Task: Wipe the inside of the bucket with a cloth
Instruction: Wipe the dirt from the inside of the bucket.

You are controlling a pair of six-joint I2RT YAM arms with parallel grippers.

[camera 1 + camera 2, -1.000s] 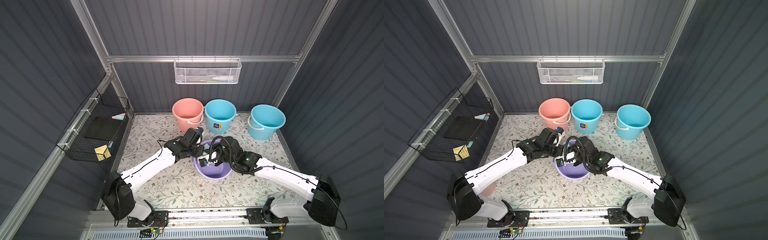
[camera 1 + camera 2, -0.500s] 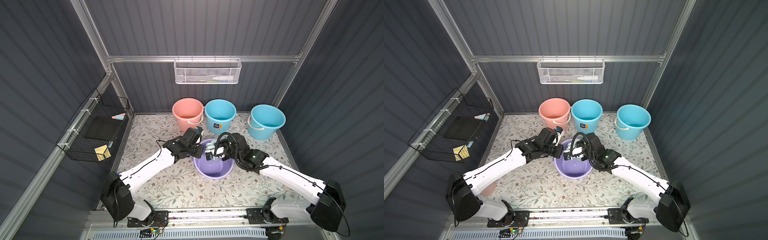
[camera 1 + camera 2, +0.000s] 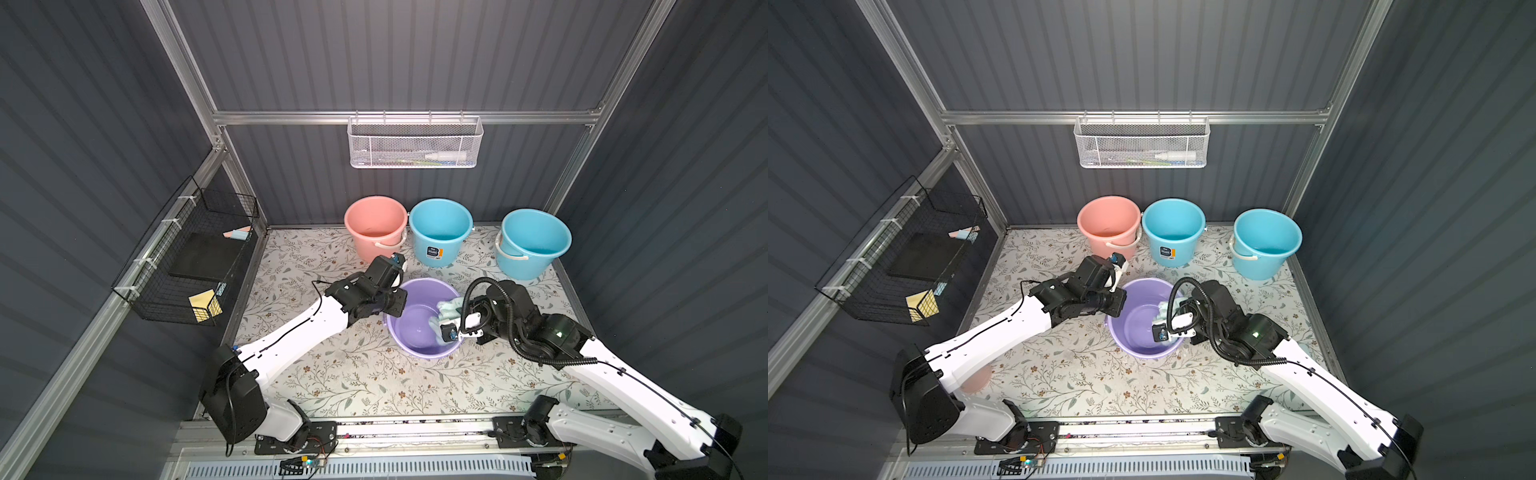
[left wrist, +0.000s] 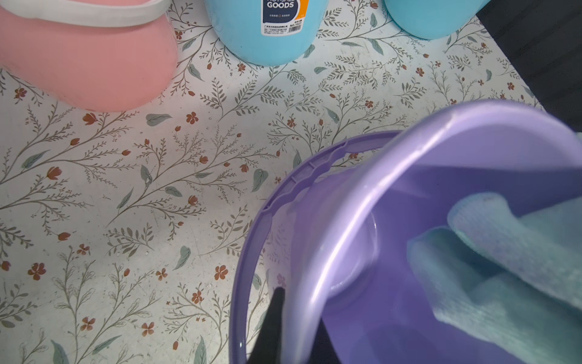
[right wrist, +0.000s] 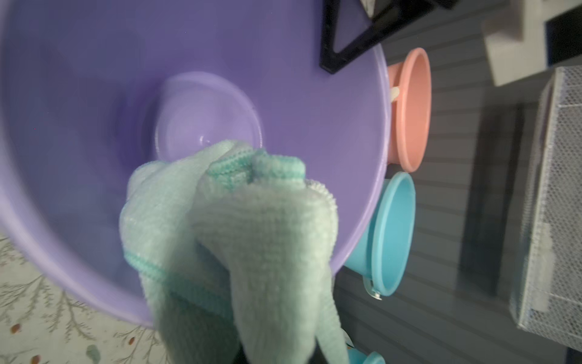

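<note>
Currently right fingers (image 3: pixel 448 332) pinch the cloth (image 3: pixel 449 306) inside the purple bucket (image 3: pixel 405 318).

top views: overhead, far | wrists: close, sharing bucket (image 4: pixel 409 151); right seemingly sideways

There are four buckets: one purple bucket (image 3: pixel 415 330), one pink bucket (image 3: pixel 374 224) and two blue buckets (image 3: pixel 440 224) (image 3: pixel 534 237). There is one cloth (image 3: pixel 449 308). There are two wall baskets, one white basket (image 3: pixel 415 145) and one black basket (image 3: pixel 187 266), and two robot arms (image 3: pixel 291 336) (image 3: pixel 623 374).
</note>
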